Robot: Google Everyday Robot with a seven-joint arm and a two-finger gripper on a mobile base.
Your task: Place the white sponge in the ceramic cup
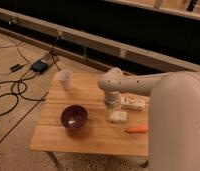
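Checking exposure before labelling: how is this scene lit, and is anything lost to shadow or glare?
Camera view: dim, warm light; the wooden table is brightest, the backdrop nearly black; no glare on the pale ceramic cup or the off-white rectangular sponge; the pincer, just above that sponge, is evenly lit; the dark maroon bowl is murky inside.

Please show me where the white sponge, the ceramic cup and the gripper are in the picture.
white sponge [118,116], camera view, middle of its top face.
ceramic cup [65,79], camera view, middle of its side wall.
gripper [112,104], camera view, its lower end, just above and behind the white sponge.
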